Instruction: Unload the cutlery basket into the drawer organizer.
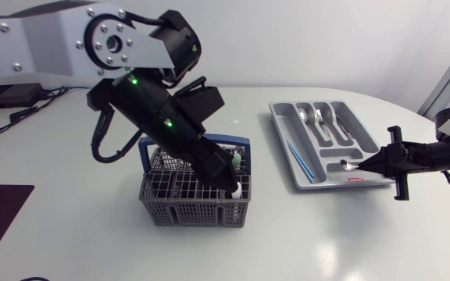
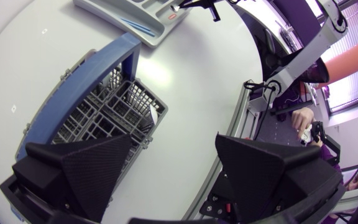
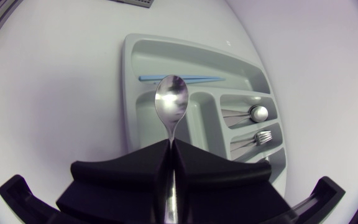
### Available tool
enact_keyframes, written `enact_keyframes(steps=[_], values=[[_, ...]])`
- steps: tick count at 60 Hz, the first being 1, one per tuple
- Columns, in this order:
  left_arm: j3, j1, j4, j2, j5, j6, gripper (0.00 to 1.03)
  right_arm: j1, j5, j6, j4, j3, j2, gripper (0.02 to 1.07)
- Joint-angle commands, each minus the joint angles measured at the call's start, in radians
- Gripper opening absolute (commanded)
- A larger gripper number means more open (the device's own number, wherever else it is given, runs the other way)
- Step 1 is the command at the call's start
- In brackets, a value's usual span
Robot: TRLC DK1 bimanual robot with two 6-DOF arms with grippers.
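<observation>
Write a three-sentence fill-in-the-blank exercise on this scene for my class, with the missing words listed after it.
1. The right gripper is shut on a ____.
2. The left gripper, at the cutlery basket, is ____.
3. The thin stick in the long compartment of the drawer organizer is ____ in colour.

Missing words: spoon; open; blue.

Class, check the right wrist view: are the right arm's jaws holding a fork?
No, the right jaws are shut on a spoon, its rounded bowl sticking out ahead of them.
</observation>
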Motion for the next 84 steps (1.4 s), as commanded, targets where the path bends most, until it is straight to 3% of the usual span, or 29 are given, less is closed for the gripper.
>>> enact_keyframes(steps=[1, 29, 53, 56, 60, 84], values=[[-0.037, -0.007, 0.010, 0.043, 0.015, -0.012, 0.94, 0.008, 0.013, -0.045, -0.018, 0.038, 0.045, 0.08], [-0.060, -0.027, 0.053, 0.083, 0.013, -0.044, 0.94, 0.048, 0.090, -0.043, 0.046, 0.049, 0.094, 0.12], [-0.125, -0.030, 0.092, -0.052, -0.050, -0.050, 0.94, 0.049, 0.077, 0.056, 0.143, -0.056, -0.027, 0.54], [-0.146, -0.038, 0.108, -0.072, -0.070, -0.052, 0.94, 0.048, 0.074, 0.067, 0.143, -0.079, -0.067, 0.70], [-0.159, -0.042, 0.119, -0.084, -0.084, -0.050, 0.94, 0.053, 0.070, 0.082, 0.143, -0.115, -0.123, 1.05], [-0.235, -0.091, 0.260, -0.079, -0.142, -0.086, 0.91, 0.120, 0.022, 0.200, 0.161, -0.306, -0.383, 1.03]])
